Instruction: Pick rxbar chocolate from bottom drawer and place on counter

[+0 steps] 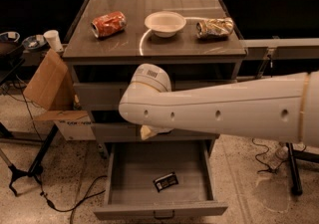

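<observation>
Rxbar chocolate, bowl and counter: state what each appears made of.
Rxbar chocolate: likely a plastic-foil wrapper, black with pale print. Bowl: matte off-white, perhaps paper or plastic; unclear. Counter: glossy grey-brown top, maybe laminate, mirroring light. The end effector is mostly hidden beneath the arm, above the bottom drawer.
</observation>
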